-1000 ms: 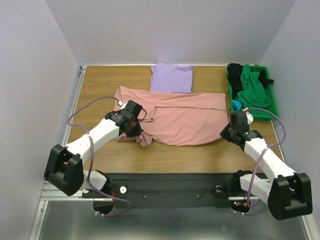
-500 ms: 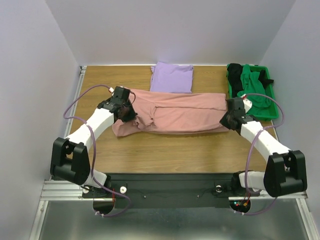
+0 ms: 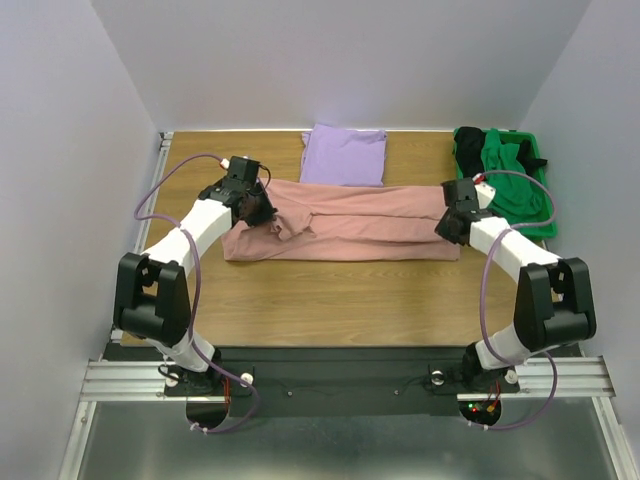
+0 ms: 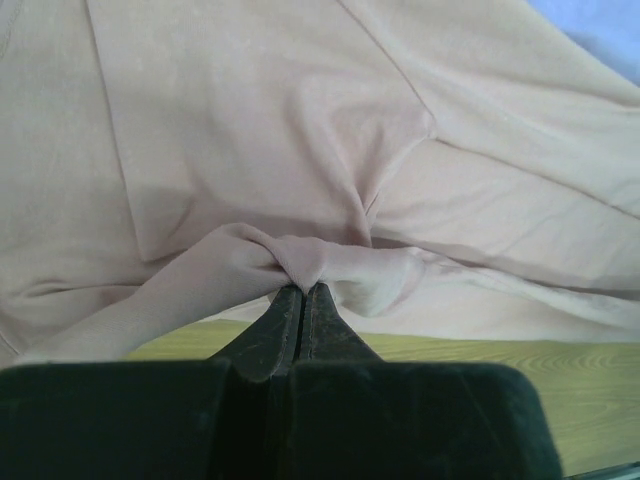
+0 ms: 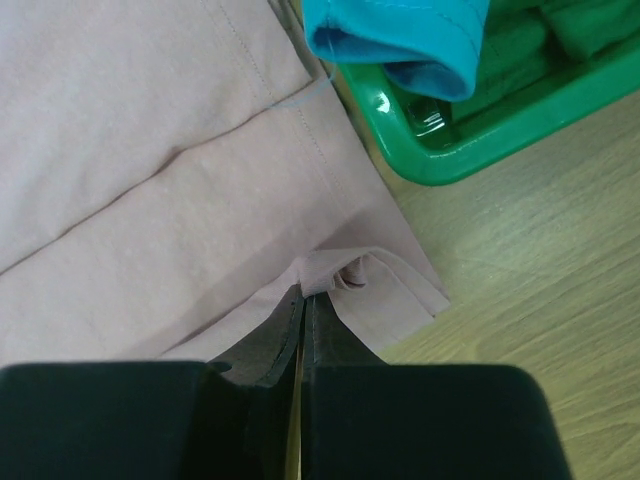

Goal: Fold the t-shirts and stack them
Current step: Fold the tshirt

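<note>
both arms stretched forward; left tool (image 4: 303, 292) and right tool (image 5: 302, 298) each pinch the pink t-shirt (image 3: 370, 225).

You are looking down on a wood-grain counter (image 3: 200, 290) boxed in on three sides by plain, pale lavender-white walls: the back wall (image 3: 340, 60), the left wall (image 3: 60, 150) and the right wall (image 3: 600, 90). A metal strip (image 3: 150, 215) runs along the counter's left edge. At your near edge sits an aluminium rail (image 3: 120, 378), with a dull grey metal sheet (image 3: 330, 445) below it. The light is even and soft.
</note>
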Available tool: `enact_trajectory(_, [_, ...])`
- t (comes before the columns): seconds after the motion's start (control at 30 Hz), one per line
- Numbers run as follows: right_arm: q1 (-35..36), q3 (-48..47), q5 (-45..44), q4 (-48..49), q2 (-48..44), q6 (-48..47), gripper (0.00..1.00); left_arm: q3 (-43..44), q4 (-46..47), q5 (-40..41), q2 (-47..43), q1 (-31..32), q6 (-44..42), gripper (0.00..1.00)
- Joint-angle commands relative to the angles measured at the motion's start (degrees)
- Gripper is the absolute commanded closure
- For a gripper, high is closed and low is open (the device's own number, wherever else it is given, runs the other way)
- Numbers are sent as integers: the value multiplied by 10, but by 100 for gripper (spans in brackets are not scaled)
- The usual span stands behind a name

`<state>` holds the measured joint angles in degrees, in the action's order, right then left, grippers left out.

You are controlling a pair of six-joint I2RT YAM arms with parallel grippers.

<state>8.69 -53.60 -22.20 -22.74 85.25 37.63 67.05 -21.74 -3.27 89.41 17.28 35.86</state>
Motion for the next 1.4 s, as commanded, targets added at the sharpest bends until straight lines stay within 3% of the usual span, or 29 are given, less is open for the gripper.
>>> enact_trajectory(0.0, [1,-34,-31,21,10,-11,100,25,21,-10,-12,-12,-12,100])
enact_trajectory(0.5, [1,-100,-46,25,98,-47,99,93,24,-4,56,-43,-39,100])
enact_trajectory(0.53, [1,-106,-43,24,106,-48,96,103,20,-4,77,-44,-41,99])
enact_trajectory(0.57, [0,-111,-40,25,111,-48,92,111,17,-4,87,-45,-46,89])
enact_trajectory(0.6, [1,-116,-36,24,115,-47,88,131,14,-2,97,-47,-51,56])
enact_trajectory(0.63, [1,-127,-34,25,121,-49,84,146,2,4,119,-50,-50,42])
enact_trajectory(0.67, [1,-133,-27,25,122,-51,79,175,-16,14,128,-51,-50,3])
enact_trajectory(0.73, [1,-143,-13,25,116,-62,67,195,-20,28,138,-53,-53,2])
enact_trajectory(0.8, [1,-151,19,25,96,-76,48,218,-36,45,141,-58,-48,2])
enact_trajectory(0.83, [1,-151,29,25,87,-81,48,219,-33,42,141,-59,-48,2])
enact_trajectory(0.93, [1,-136,82,26,45,-98,17,180,-6,13,112,-59,-47,2])
enact_trajectory(0.97, [2,-128,100,26,35,-99,0,164,0,6,95,-59,-44,2])
enact_trajectory(1.17, [15,-27,219,68,-25,-97,0,31,62,-46,44,-41,-30,2])
enact_trajectory(1.37, [17,8,241,94,-4,-97,0,11,87,-51,63,-18,-26,2])
